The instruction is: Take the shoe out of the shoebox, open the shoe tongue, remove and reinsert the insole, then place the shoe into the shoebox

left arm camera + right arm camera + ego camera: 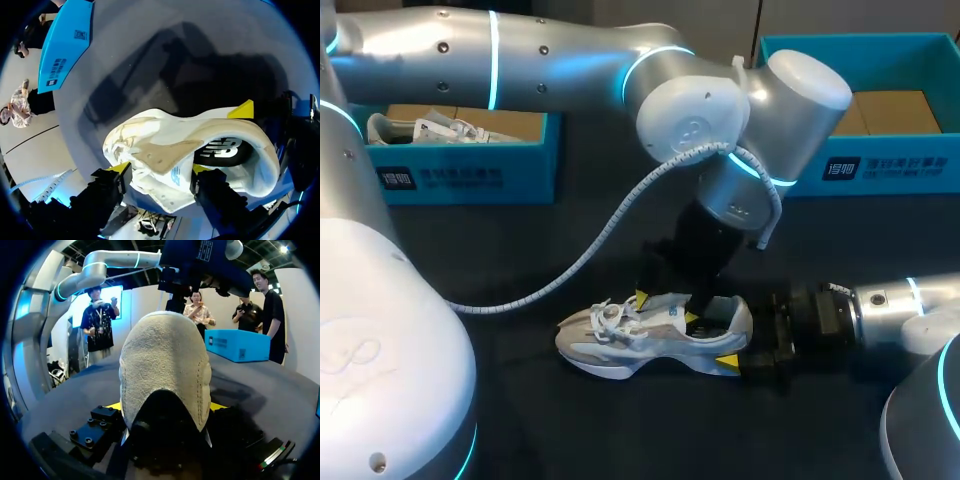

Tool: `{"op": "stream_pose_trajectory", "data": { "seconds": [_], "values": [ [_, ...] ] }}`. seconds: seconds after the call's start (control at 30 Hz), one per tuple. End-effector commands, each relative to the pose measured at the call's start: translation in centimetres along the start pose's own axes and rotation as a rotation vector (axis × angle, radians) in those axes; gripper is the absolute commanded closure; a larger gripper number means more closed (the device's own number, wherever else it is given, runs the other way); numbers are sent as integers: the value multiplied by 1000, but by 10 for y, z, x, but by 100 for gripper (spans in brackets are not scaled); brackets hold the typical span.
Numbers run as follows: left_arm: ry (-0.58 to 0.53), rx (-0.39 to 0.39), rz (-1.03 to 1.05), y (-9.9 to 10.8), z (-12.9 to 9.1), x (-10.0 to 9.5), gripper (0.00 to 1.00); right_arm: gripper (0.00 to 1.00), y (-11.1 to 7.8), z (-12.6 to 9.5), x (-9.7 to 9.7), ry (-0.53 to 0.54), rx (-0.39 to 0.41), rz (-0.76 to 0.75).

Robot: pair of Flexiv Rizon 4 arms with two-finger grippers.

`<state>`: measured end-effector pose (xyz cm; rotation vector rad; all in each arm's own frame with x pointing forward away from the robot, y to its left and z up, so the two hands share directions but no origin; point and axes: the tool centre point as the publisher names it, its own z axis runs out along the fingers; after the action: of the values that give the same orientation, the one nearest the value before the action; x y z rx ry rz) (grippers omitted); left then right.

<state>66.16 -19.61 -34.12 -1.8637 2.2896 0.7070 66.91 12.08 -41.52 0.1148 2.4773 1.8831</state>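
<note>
A white and grey shoe (620,345) lies on its sole on the dark table (520,250), toe to the left. My right gripper (735,338) comes in from the right and is shut on the heel (165,360), with a yellow tip on each side. My left gripper (666,308) hangs over the shoe's mouth. In the left wrist view its fingers (120,170) straddle the raised tongue (160,155), one on the lace side and one inside the opening. They still stand apart, so the left gripper (160,169) is open. The dark insole (222,150) shows inside the shoe.
A blue shoebox (470,170) at the back left holds another white shoe (430,128). A second blue shoebox (880,160) stands at the back right. A white cable (610,225) hangs from the left arm towards the table.
</note>
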Motion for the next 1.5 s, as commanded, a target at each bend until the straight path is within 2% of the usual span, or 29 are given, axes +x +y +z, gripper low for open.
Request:
{"op": "stream_pose_trajectory", "data": {
  "seconds": [0.03, 0.23, 0.37, 0.57, 0.77, 1.03, 1.27, 1.5],
  "values": [
    [22, 20, -2, 7, -2, -11, 50, 100, 1, 0, 1, -1, 4, 0],
    [51, 15, 5, 8, -3, -14, 62, 100, 1, 0, 1, -1, 4, 0],
    [60, 14, 11, 7, -2, -14, 60, 100, 1, 0, 1, -1, 4, 0],
    [59, 29, 33, 9, -4, -6, 67, 100, 1, 0, 1, -1, 4, 0],
    [72, 34, 38, 9, -7, -6, 100, 100, 1, 0, 1, -1, 4, 0],
    [174, 45, 48, 12, -8, -27, 100, 100, 1, 0, 1, -1, 4, 0],
    [364, 106, 73, 18, 0, -53, 100, 100, 1, 0, 1, -1, 4, 0],
    [503, 178, 94, 30, 4, -73, 100, 100, 1, 0, 1, -1, 4, 0]
  ]
}}
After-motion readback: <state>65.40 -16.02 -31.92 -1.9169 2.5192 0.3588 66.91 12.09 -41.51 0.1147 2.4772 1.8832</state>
